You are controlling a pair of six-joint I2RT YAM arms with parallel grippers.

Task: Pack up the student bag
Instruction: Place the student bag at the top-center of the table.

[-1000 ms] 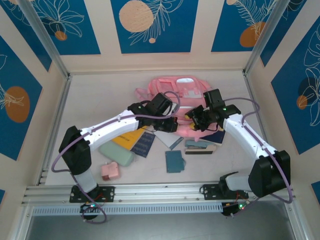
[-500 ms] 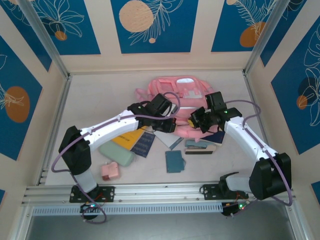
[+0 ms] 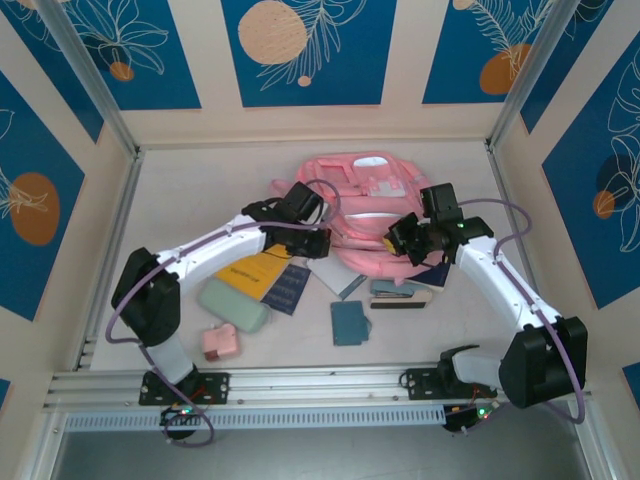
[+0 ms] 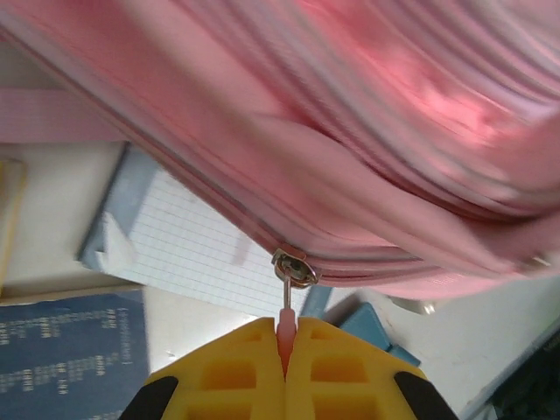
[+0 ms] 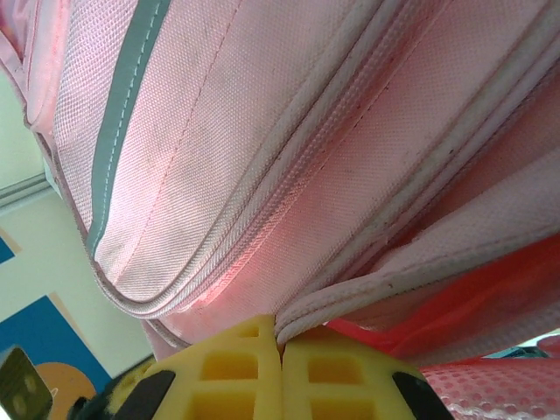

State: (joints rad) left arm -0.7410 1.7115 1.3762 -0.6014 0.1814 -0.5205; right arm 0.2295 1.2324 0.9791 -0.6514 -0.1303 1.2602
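Pale tabletop (image 3: 180, 190), centre rear: large soft pink fabric student bag (image 3: 372, 190). Small pink zipper pull (image 4: 285, 313) clamped between left fingers (image 4: 232, 372), bag directly ahead; piped bag edge pinched in right fingers (image 5: 227, 376), opposite side.

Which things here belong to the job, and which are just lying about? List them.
Job: bag, zipper pull, left gripper, right gripper.

Lying about, untouched: green case, pink pouch, teal notebook, yellow book, blue booklet.

The student bag (image 5: 350, 131) is pink with a grey stripe (image 5: 131, 96); the left claw (image 4: 284, 363) is yellow.
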